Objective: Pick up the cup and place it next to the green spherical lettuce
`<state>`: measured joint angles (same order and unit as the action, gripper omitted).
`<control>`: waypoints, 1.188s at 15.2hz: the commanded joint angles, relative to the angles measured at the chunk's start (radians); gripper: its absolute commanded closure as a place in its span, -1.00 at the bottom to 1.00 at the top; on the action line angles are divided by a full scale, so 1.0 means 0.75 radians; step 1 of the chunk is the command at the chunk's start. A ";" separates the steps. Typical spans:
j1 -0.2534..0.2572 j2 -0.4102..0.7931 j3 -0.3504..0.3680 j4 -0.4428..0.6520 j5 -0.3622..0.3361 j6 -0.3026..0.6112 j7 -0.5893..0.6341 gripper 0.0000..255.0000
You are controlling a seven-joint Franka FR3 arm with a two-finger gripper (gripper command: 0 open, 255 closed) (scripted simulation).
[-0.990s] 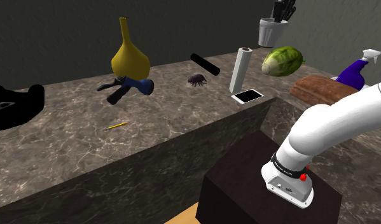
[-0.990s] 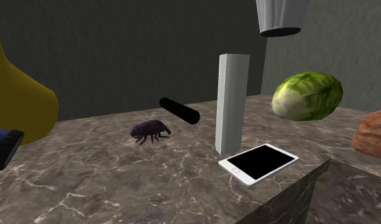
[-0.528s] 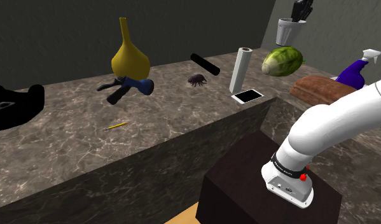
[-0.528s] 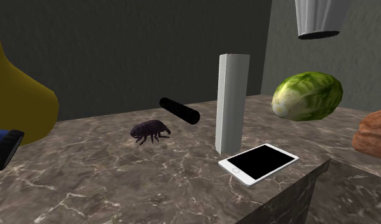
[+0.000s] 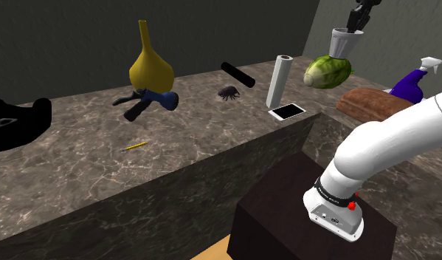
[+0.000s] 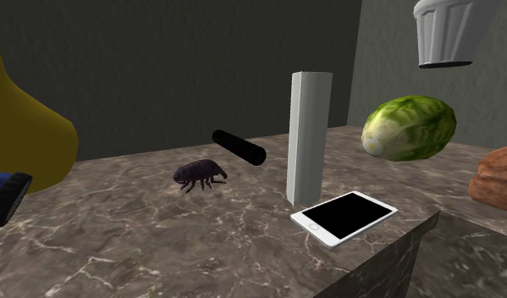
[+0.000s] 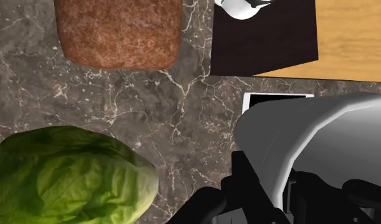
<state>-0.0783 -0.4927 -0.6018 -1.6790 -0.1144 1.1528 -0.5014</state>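
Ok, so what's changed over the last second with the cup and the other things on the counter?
The hand, shut on the grey cup, carried it toward the shoulder view's right and a little lower, so it now hangs in the air close to the green lettuce. The lettuce, the smartphone, the upright white roll and the dark bug stayed put.

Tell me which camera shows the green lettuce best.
The second exterior view: the lettuce appears whole, near and unblocked. The shoulder view shows it farther off, with the cup just above it in the picture. The wrist view looks down on it, with part cut off at the frame edge.
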 commanded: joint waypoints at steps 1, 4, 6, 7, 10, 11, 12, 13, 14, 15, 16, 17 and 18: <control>-0.007 -0.025 0.004 -0.059 -0.010 0.037 0.003 1.00; -0.018 -0.057 0.009 -0.141 -0.022 0.089 0.009 1.00; -0.024 -0.076 0.011 -0.194 -0.030 0.124 0.012 1.00; -0.027 -0.086 0.011 -0.219 -0.034 0.141 0.013 1.00; -0.037 -0.111 0.011 -0.294 -0.045 0.191 0.016 1.00; -0.040 -0.119 0.011 -0.318 -0.049 0.208 0.017 1.00; -0.042 -0.127 0.010 -0.342 -0.052 0.225 0.018 1.00; -0.045 -0.134 0.009 -0.365 -0.056 0.241 0.018 1.00; -0.048 -0.141 0.008 -0.389 -0.060 0.258 0.019 1.00; -0.051 -0.148 0.007 -0.411 -0.063 0.275 0.019 1.00; -0.054 -0.154 0.005 -0.434 -0.067 0.291 0.019 1.00; -0.056 -0.160 0.004 -0.456 -0.070 0.308 0.019 1.00; -0.059 -0.166 0.002 -0.478 -0.074 0.324 0.019 1.00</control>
<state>-0.1206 -0.6130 -0.5992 -2.0203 -0.1674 1.3821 -0.4871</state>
